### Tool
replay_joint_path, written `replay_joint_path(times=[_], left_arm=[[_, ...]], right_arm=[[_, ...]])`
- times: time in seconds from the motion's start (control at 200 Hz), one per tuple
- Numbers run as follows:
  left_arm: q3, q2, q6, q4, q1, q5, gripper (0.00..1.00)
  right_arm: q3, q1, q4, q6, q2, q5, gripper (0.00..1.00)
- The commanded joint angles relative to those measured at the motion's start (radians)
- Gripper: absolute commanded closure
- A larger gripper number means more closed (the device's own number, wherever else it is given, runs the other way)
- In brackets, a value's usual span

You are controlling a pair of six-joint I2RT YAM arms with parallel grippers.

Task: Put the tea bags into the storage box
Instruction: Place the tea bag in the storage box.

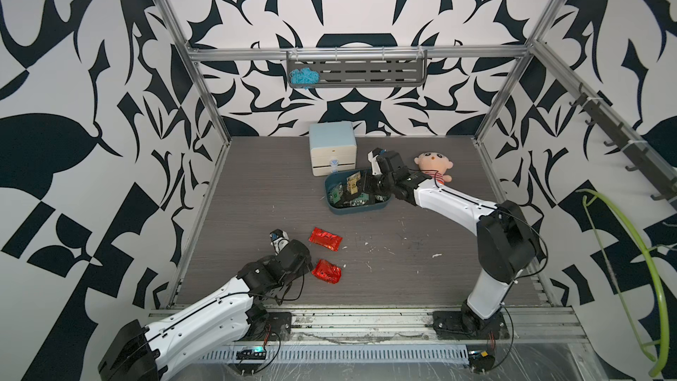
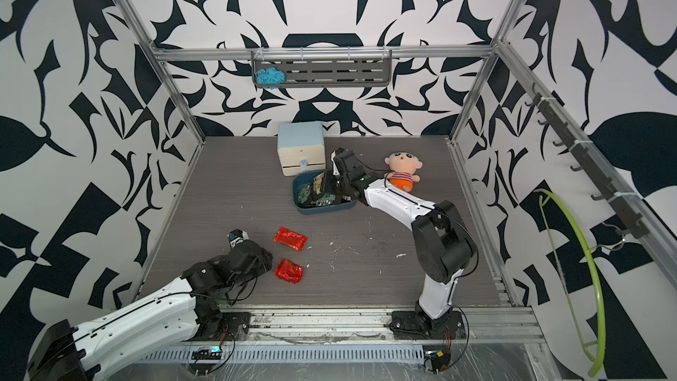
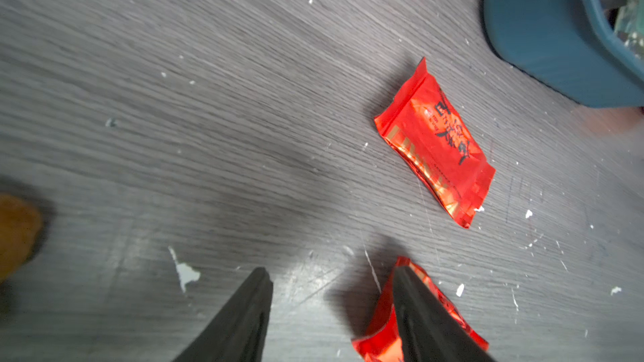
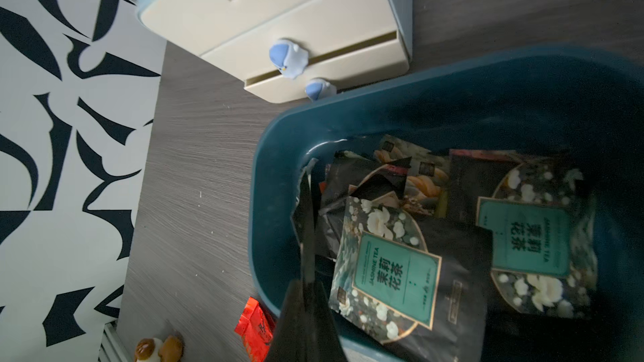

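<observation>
Read the table (image 1: 403, 251) in the top views as a clock, with 6 at the arm bases and 12 at the back wall.

At about 7 o'clock the left gripper (image 3: 331, 273) hangs low over the wood, its jaws parted wide with nothing between them. In the left wrist view one finger (image 3: 414, 308) overlaps the near red bag (image 1: 327, 271). Whether it touches the foil I cannot tell. That bag lies crumpled on the table at the gripper's 3 o'clock. The far red bag (image 1: 325, 239) lies flat at 12 o'clock of the near one, apart from it.

Just past the centre, toward 12, sits the box (image 1: 366, 210). The right gripper (image 4: 304, 285) reaches in over its 3 o'clock rim. Its jaws are pressed together on a thin bag (image 4: 306, 210), which shows edge-on in the right wrist view and stands out from the fingertips. Inside the box below it lie overlapping black bags. Two of them are teal-label bags (image 4: 393, 269) and one is an orange-picture bag (image 4: 425, 182).

The cabinet (image 1: 331, 141) stands at 11 o'clock of the box, just beside its rim. Its two pale drawers carry blue knobs (image 4: 289, 57). The doll (image 1: 434, 164) lies at 2 o'clock of the box, behind the right arm.

On the back wall a shelf (image 1: 384, 71) holds blue yarn (image 1: 304, 76) at its 9 o'clock end.
</observation>
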Motion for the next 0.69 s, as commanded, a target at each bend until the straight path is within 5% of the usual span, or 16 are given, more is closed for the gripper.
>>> replay_joint_path(times=[0.0,0.525,0.69], left_arm=[[-0.014,0.001,-0.018,-0.001,0.005,-0.04,0.38],[0.098,0.182,0.015,0.022,0.03,-0.078,0.37],[0.12,0.212,0.063,0.063,0.077,-0.025,0.36]], right_arm=[[0.022,-0.032,-0.013,-0.003,-0.015,-0.016,1.0],[0.032,-0.098,-0.068,-0.082,0.06,0.02,1.0],[0.033,-0.098,-0.104,-0.105,0.023,0.035,0.71]])
